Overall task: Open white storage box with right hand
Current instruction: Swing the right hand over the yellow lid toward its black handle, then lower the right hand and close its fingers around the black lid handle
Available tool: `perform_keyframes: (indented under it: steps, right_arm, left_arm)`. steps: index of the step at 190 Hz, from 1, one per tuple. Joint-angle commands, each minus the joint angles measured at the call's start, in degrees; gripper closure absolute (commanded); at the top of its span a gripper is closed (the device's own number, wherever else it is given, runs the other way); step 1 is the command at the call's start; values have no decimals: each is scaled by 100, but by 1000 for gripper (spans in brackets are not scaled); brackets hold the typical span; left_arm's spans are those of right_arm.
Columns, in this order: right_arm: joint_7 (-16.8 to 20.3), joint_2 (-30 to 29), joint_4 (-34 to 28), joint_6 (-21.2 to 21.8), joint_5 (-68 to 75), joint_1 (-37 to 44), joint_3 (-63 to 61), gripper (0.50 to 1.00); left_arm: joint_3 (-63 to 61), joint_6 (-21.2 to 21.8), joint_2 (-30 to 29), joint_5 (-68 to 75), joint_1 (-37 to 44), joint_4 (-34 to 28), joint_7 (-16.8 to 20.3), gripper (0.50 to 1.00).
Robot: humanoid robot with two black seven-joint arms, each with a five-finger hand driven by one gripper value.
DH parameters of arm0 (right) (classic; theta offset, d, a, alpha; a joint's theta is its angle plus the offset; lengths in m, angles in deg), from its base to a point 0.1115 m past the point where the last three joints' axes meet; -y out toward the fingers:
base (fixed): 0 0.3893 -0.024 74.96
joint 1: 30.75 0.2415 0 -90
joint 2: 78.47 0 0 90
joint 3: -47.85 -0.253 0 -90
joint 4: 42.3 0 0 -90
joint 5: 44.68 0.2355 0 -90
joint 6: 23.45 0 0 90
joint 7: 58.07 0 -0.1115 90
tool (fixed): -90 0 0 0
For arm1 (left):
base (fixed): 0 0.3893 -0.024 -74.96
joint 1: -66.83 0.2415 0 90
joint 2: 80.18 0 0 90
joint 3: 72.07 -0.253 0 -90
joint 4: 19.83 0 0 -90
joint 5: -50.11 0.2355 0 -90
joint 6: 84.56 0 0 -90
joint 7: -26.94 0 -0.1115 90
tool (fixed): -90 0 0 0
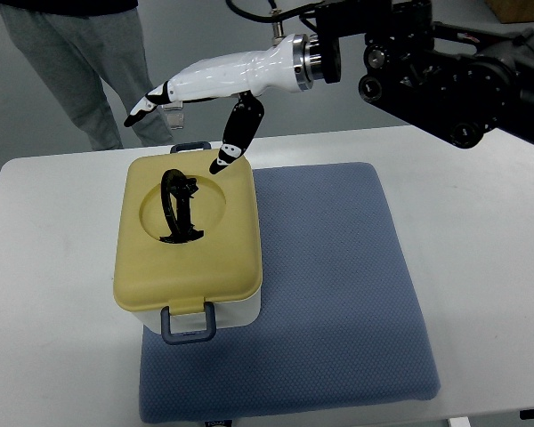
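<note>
The box [192,258] is sitting closed on the mat [338,294], contents hidden; the right hand [205,93] is hovering released, holding nothing.

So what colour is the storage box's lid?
The lid is pale yellow, shown in the top view.

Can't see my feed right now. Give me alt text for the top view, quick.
The right robot hand hovers open above the far edge of a white storage box with a closed yellow lid and black handle, on a blue mat on a white table. A person's grey-trousered legs stand behind.
</note>
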Motion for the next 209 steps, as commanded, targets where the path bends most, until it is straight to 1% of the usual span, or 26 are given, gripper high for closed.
perform_keyframes:
  steps: [1, 23, 44, 64, 75, 89, 124, 135, 146, 154, 167, 180, 192, 201, 209]
  right_arm:
    - [0, -251, 4, -31, -112, 221, 146, 581]
    - [8, -506, 4, -22, -419, 256, 146, 581]
    - [8, -594, 4, -13, -622, 248, 199, 581]
    - [52, -638, 30, -49, -806, 239, 594, 583]
    - [61, -761, 100, -163, -911, 239, 744, 585]
    - [61, -787, 153, -251, -947, 230, 779, 587]
    - [35, -796, 153, -295, -956, 204, 779, 599]
    - [35, -796, 153, -295, -956, 204, 779, 630]
    - [35, -796, 153, -295, -956, 213, 779, 640]
    - [35, -796, 153, -295, -956, 213, 779, 664]
    - [35, -796, 153, -295, -956, 213, 779, 673]
    - [35, -787, 153, -295, -956, 213, 779, 699]
    - [35, -787, 153, -295, -956, 221, 779, 709]
    - [35, -779, 153, -295, -956, 221, 779, 738]
    - [35, -778, 153, -295, -956, 230, 779, 752]
  left_arm:
    - [0, 0, 0, 0, -3, -6, 0, 500]
    - [0, 0, 0, 0, -3, -6, 0, 500]
    - [0, 0, 0, 0, -3, -6, 0, 500]
    - [0, 0, 0, 0, 5, -6, 0, 500]
    - [0, 0, 0, 0, -3, 3, 0, 500]
    - [0, 0, 0, 0, -3, -6, 0, 500]
    - [0, 0, 0, 0, -3, -6, 0, 500]
    - [0, 0, 0, 0, -3, -6, 0, 500]
    - [0, 0, 0, 0, -3, -6, 0, 500]
    - [0, 0, 0, 0, -3, 3, 0, 500]
    - [0, 0, 0, 0, -3, 3, 0, 500]
    - [0, 0, 0, 0, -3, 3, 0, 500]
    - [0, 0, 0, 0, -3, -6, 0, 500]
    - [9, 0, 0, 0, 5, 3, 0, 500]
    - [9, 0, 0, 0, 5, 3, 0, 500]
